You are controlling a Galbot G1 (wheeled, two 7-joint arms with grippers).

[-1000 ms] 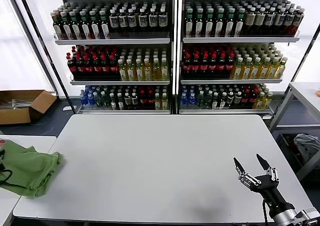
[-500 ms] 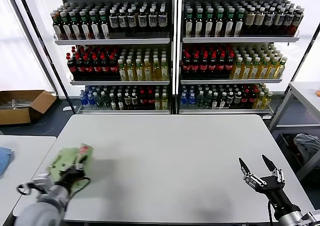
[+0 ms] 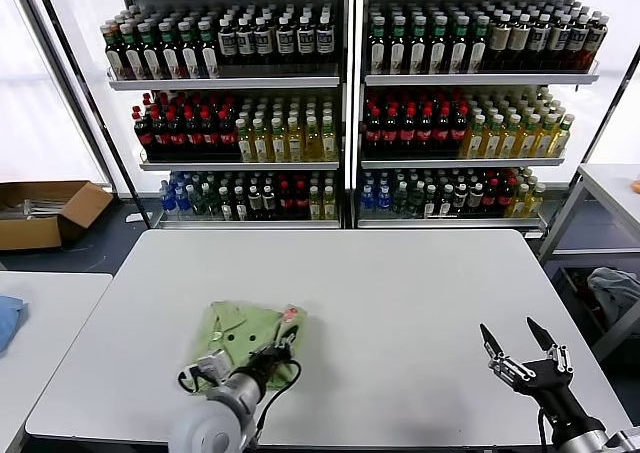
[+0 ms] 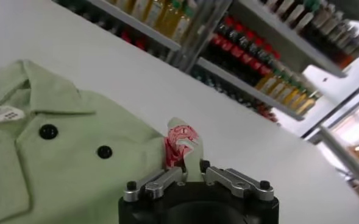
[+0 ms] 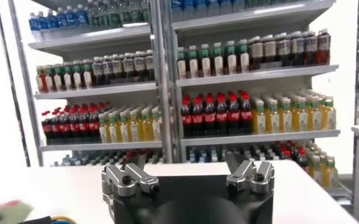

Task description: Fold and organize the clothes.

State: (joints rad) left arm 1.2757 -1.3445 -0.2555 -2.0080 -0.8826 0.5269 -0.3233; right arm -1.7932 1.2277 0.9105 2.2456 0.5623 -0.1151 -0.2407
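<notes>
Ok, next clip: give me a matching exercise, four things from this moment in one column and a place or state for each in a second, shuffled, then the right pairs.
Things:
1. polo shirt
2. left gripper
3. right gripper
4. cardboard box

Places or states:
A. open, holding nothing, above the table's near right corner
B. on the floor, far left
C. folded on the table, near-left part, collar and dark buttons showing
D. shut on the shirt's cloth by the red-and-white logo

Pairs: 1-C, 2-D, 3-A, 4-B
</notes>
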